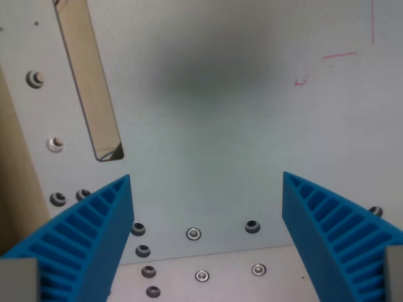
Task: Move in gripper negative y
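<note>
The tool stands wide open and holds nothing, its blue ribbed fingers at lower left and lower right. Between them lies the pale bench; a long slot sits upper left

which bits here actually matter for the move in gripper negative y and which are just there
For the job:
- gripper, blue ribbed fingers apart, nothing between them

Just there:
- white plate
- screws along its lower edge
- long slot at the wrist view's left
- red marks at upper right
</note>
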